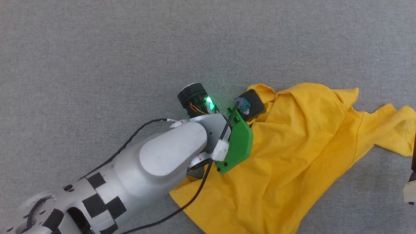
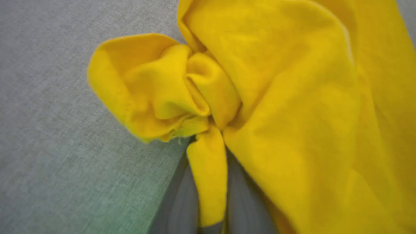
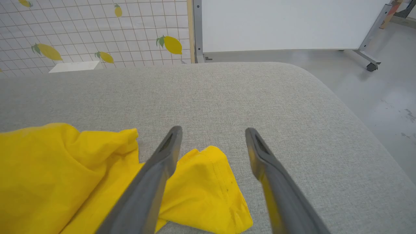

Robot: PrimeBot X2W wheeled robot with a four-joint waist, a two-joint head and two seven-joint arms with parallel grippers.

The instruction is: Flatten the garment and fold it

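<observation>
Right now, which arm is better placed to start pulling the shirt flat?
Left. The left end effector is closed on a bunched fold of the garment, so it could pull outward across the grey surface. The right end effector stands open above a loose corner, gripping nothing.

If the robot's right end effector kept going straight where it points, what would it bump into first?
Probably the grey padded surface, just past a corner of the garment. The right end effector is open, but depth is hard to judge.
</observation>
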